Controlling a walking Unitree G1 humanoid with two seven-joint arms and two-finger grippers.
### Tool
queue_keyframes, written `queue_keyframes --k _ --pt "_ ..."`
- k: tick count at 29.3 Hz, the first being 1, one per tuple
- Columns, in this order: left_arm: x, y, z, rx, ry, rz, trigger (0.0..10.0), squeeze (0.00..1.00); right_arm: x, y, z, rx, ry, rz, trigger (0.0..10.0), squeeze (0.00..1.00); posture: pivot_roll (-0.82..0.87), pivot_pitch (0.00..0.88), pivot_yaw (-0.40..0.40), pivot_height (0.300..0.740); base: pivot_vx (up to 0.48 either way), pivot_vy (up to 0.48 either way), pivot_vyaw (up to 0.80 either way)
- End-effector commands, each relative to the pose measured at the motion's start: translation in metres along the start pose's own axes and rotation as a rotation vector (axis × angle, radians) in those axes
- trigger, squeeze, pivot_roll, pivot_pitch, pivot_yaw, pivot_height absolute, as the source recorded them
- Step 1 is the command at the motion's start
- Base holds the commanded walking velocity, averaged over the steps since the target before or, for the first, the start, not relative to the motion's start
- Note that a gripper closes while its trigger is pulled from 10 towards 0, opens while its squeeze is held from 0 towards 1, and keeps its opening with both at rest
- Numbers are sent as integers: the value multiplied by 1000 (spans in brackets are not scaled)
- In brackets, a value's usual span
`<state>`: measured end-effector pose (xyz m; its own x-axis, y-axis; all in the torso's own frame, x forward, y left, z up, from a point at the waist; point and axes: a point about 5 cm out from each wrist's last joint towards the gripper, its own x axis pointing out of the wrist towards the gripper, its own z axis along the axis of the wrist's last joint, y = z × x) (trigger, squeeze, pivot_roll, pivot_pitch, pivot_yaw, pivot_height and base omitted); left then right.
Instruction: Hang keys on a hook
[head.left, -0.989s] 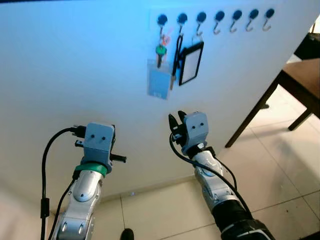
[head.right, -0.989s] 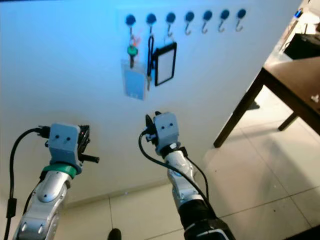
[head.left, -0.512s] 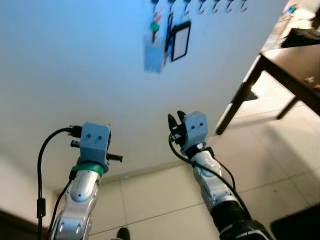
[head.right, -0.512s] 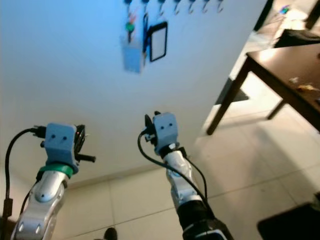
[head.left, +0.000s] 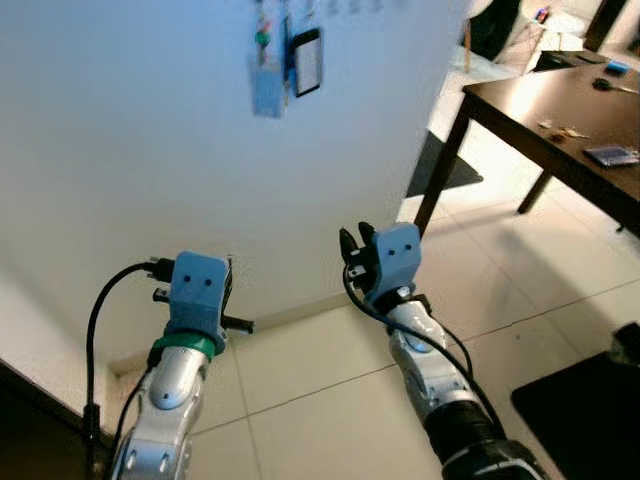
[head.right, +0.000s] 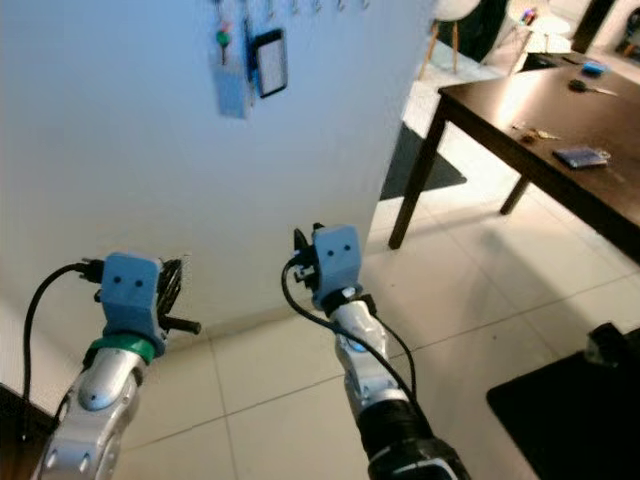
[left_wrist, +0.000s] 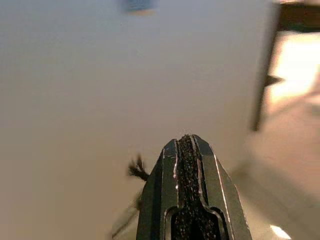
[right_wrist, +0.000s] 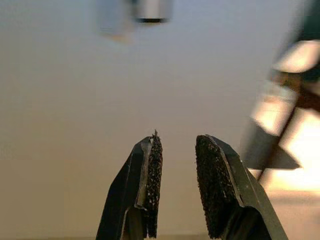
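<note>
Left gripper (left_wrist: 189, 165): fingers pressed flat together, pads meeting with no gap, nothing between them. It's held up in front of the white wall (head.left: 130, 150), low, above the skirting line.

Right gripper (right_wrist: 177, 172): fingers slightly parted, a narrow gap between the pads, empty. Also raised and pointing at the wall, to the right of the left arm and well apart from it.

Keys (head.left: 263, 40): hanging high on the wall, green-topped, blurred, with a pale blue card holder (head.left: 268, 90) hanging just under them. Black-framed badge holder (head.left: 306, 60) hangs just beside them on the right. Hook row (head.left: 350, 6) is at the top edge of the head view, too blurred to tell which hook carries what. Both grippers are well below and away from the keys.

Further out: dark wooden table (head.right: 520, 100) on the right past the wall end, with a blue flat item (head.right: 580, 156) and small objects on top that are too small to identify. Pale tiled floor (head.left: 320, 370) below, a dark mat (head.left: 590, 410) at lower right.
</note>
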<state>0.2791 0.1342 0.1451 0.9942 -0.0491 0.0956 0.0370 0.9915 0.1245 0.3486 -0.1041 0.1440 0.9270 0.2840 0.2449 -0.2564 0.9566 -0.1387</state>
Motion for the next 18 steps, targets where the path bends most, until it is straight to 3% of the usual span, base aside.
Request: queue_keyframes --k 1,10,14,18 --pt "0 1 -3 7 21 -4 10000 0 -1 2 -3 12 15 -2 10000 0 -59 47 47 740 0 0 -800" --pt "0 2 -4 7 21 6 10000 0 -1 2 -3 9 16 0 10000 0 -58 46 48 740 0 0 -800" --pt "1 3 -3 22 12 8 10000 0 -1 3 -2 -2 9 6 10000 0 -58 47 48 740 0 0 0" --pt "1 3 -4 32 10 13 10000 0 -1 7 -1 -12 -3 26 10000 0 -58 47 49 740 480 0 0"
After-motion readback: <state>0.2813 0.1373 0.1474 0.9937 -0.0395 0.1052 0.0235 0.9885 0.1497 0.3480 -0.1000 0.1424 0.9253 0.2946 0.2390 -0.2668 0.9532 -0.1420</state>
